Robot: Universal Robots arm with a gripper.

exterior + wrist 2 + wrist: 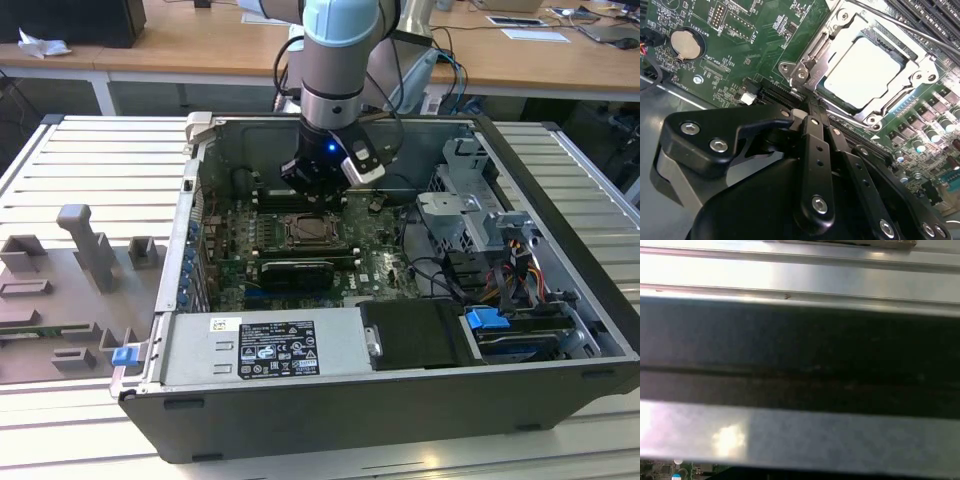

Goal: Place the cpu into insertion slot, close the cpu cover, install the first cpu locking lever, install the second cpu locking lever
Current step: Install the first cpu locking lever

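The cpu [865,72], a pale silvery square, lies in the insertion slot [313,232] on the green board. The cpu cover [812,62], a metal frame with a window, lies flat over it. A thin lever rod [890,22] runs along the far side of the socket. My gripper [815,114] is shut, its black fingers [812,150] pressed together with nothing seen between them. Their tips sit right at the socket's edge, by the cover's corner. In the exterior view the gripper [318,185] hangs just above the socket, inside the open computer case.
A coin battery [686,44] and long memory slots [935,15] flank the socket. A long black card [295,270], the power supply box [265,345], a drive cage [480,210] and cables [500,280] crowd the case. The case wall [800,270] is close to the first wrist camera.
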